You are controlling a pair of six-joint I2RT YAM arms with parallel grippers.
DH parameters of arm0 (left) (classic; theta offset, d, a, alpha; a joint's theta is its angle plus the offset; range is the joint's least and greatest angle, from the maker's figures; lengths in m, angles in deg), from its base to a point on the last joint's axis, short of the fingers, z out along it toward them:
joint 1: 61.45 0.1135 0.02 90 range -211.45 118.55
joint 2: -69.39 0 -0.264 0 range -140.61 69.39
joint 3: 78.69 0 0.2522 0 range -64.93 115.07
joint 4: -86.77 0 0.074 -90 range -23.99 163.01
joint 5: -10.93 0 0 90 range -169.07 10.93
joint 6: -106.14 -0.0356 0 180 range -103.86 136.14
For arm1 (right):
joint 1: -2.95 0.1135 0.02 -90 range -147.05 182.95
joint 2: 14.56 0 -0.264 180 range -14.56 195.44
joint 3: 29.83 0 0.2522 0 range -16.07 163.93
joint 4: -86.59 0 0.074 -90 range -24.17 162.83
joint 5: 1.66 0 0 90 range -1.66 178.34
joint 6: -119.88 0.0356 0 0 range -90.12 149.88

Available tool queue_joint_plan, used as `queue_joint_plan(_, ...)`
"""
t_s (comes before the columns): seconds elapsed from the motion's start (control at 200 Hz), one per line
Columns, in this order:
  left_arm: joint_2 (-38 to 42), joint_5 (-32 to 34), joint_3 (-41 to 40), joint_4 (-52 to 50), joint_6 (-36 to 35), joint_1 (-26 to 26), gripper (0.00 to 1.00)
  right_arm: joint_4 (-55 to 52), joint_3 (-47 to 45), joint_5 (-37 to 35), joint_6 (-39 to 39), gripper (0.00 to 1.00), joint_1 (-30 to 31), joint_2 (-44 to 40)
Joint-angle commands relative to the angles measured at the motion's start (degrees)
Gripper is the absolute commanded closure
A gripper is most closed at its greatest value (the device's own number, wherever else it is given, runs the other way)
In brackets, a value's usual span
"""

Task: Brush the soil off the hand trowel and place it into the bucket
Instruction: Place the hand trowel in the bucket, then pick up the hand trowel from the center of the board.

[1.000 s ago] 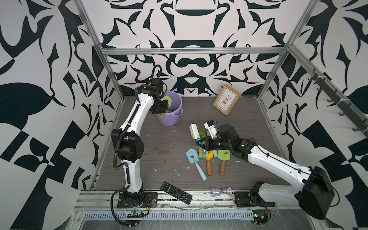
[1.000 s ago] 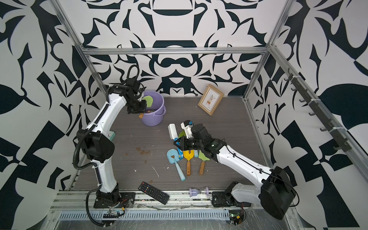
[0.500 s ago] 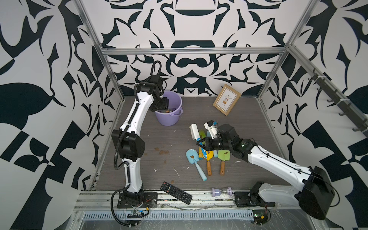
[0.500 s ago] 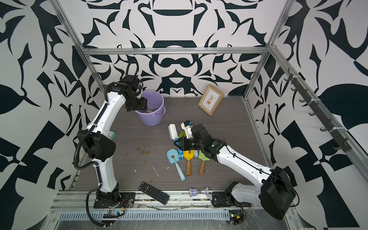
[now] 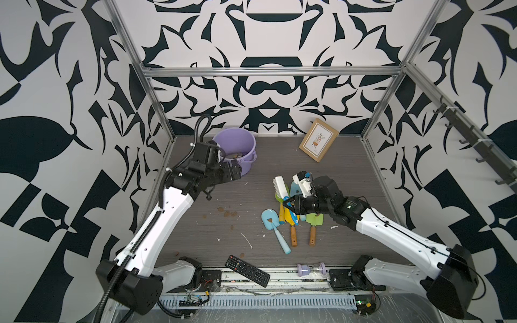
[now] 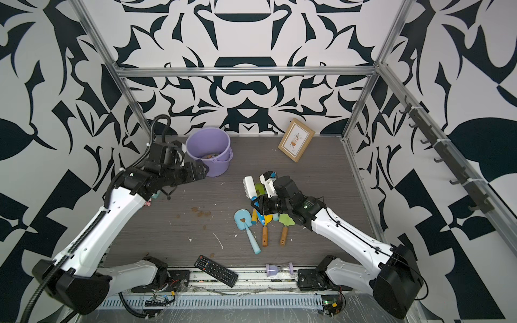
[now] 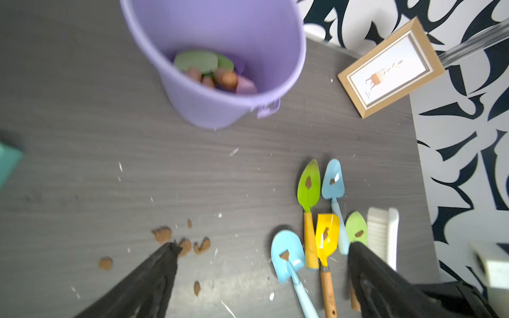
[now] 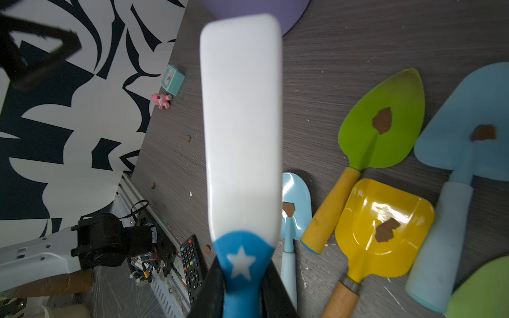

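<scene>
The lilac bucket stands at the back left. A green hand trowel lies inside it among wooden handles. My left gripper hangs open and empty just in front of the bucket. Several more trowels lie mid-table, each with a soil clump on it, among them a light-blue one and a yellow one. Loose soil dots the table. My right gripper is shut on the blue handle of a white brush above the trowels.
A framed picture leans on the back wall. A black remote and a lilac hourglass lie at the front edge. A teal clock and a pink toy sit by the left wall. Thin white scraps are scattered around.
My left gripper held a green trowel over the bucket, then opened; the trowel now lies in the bucket. The left arm has drawn back and lower. The right arm has moved only slightly.
</scene>
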Motion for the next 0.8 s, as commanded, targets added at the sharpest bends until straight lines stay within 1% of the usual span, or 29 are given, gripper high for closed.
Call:
queue_joint_plan(0.0,4.31,2.99,-9.38,5.05,13.12,-11.62,0.00,-3.15,0.46,-1.82,-1.88,1.00,-1.35,-3.33)
queue_joint_plan(0.06,5.85,7.35,-13.98,5.37,18.33,-18.43,0.00,-4.39,0.14,-1.82,-2.11,1.00,-2.42,-4.04)
queue_joint_plan(0.16,3.58,8.56,-18.53,6.02,24.12,-26.34,0.00,-5.70,-0.33,-1.43,-2.51,1.00,-3.45,-4.58)
queue_joint_plan(0.24,-0.26,8.78,-19.12,6.46,26.27,-31.79,0.00,-6.44,-0.62,-1.60,-2.46,1.00,-3.65,-4.99)
queue_joint_plan(0.31,-4.32,8.59,-17.85,6.48,26.66,-35.31,0.04,-7.01,-0.54,-1.69,-2.46,1.00,-3.65,-5.38)
queue_joint_plan(0.43,-12.64,7.18,-14.98,6.31,26.82,-38.10,0.07,-8.06,-0.64,-2.42,-2.47,1.00,-3.69,-6.48)
queue_joint_plan(0.52,-17.70,5.34,-13.15,8.38,26.77,-39.32,0.08,-8.46,-0.99,-3.04,-2.42,1.00,-3.74,-7.27)
queue_joint_plan(0.605,-21.97,4.14,-11.35,9.01,26.25,-39.39,0.09,-8.52,-1.02,-3.10,-2.23,1.00,-3.73,-7.72)
queue_joint_plan(0.69,-24.95,2.38,-9.87,10.66,25.03,-39.38,0.09,-8.62,-1.04,-3.18,-2.18,1.00,-3.70,-7.97)
queue_joint_plan(0.795,-28.60,1.56,-7.22,10.24,22.86,-39.36,0.09,-8.56,-1.12,-3.10,-2.29,1.00,-3.81,-8.11)
